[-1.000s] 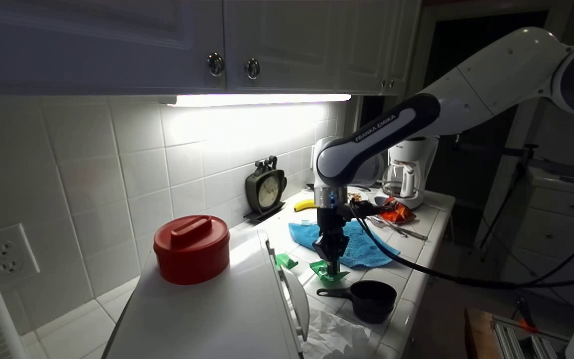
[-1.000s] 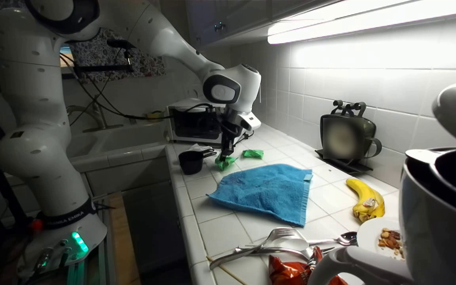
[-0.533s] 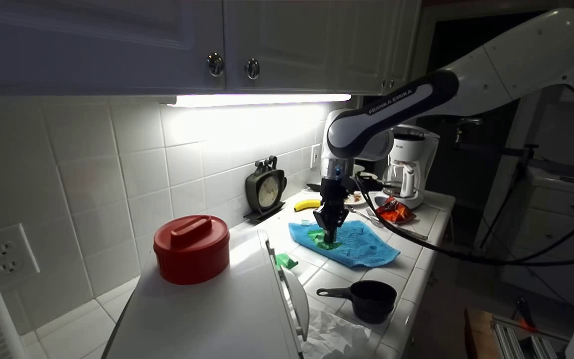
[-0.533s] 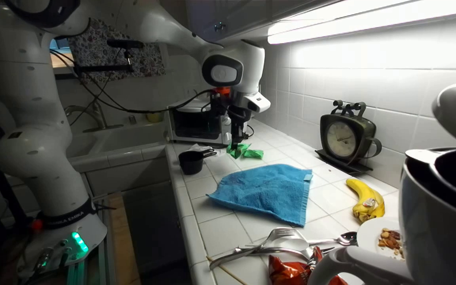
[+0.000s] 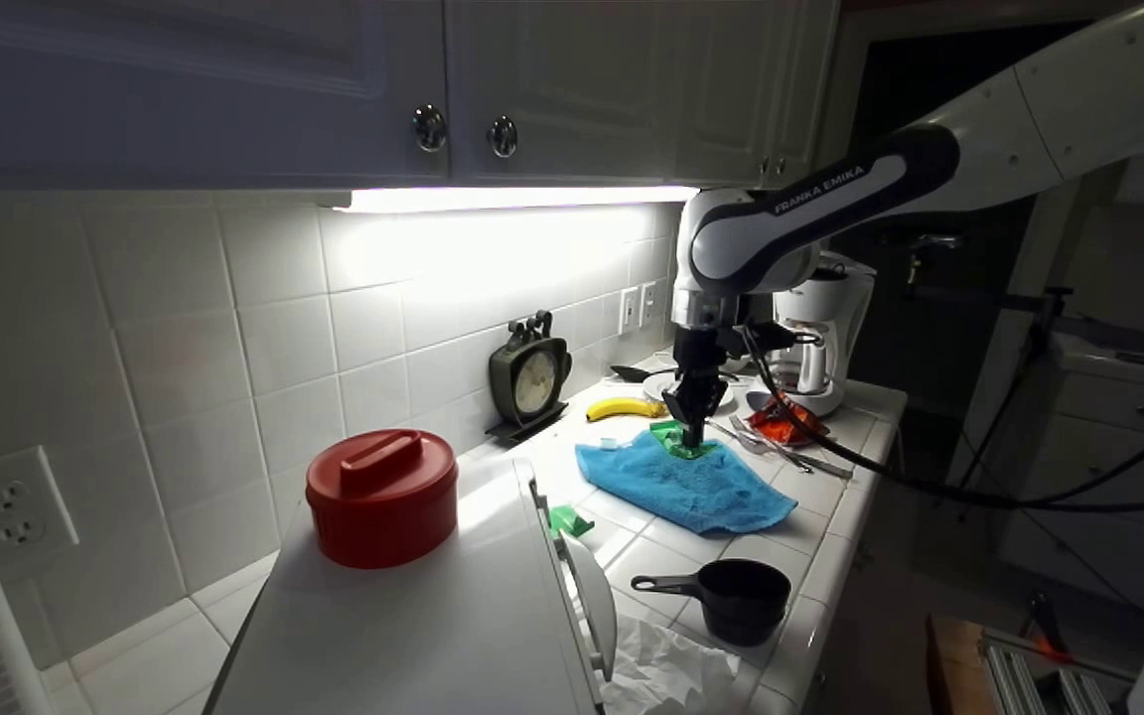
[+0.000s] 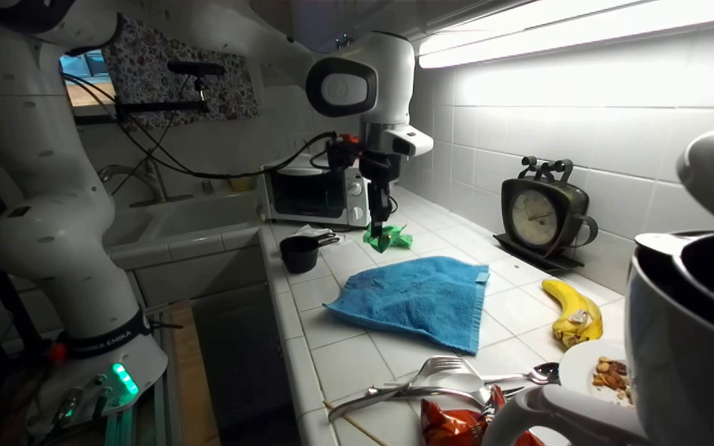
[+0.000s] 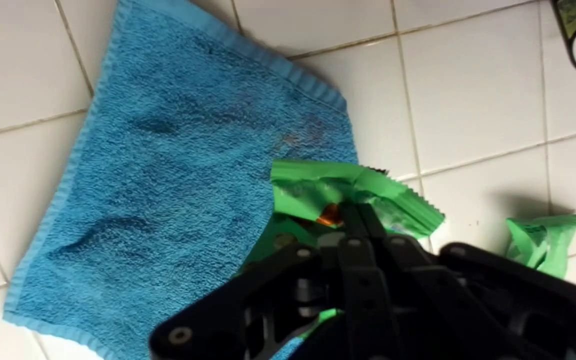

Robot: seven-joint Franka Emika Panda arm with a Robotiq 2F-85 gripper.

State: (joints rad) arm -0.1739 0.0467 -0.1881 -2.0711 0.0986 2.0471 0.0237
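My gripper (image 7: 362,212) points down and its fingers are shut on a crumpled green wrapper (image 7: 313,180). An orange-brown spot shows in the wrapper beside the fingertips. In both exterior views the gripper (image 5: 693,442) (image 6: 377,232) holds the wrapper (image 5: 666,434) (image 6: 383,243) in the air above the counter. A second green wrapper (image 5: 568,519) lies on the tiles near the toaster oven; it also shows in the wrist view (image 7: 543,245). A blue towel (image 6: 419,300) lies flat on the counter. In the wrist view the held wrapper overlaps the towel (image 7: 168,170).
A black cup-shaped pan (image 5: 743,601) stands near the counter edge by crumpled white paper (image 5: 666,670). A toaster oven (image 6: 313,195) bears a red canister (image 5: 383,506). A clock (image 6: 543,214), banana (image 6: 571,310), nut plate (image 6: 580,365), cutlery (image 6: 431,381), red bag (image 6: 456,424) and coffee maker (image 5: 810,328) stand about.
My gripper has risen from the counter beside the black pan with the green wrapper in its fingers. It has also shifted toward the coffee maker in an exterior view. Other objects stayed put.
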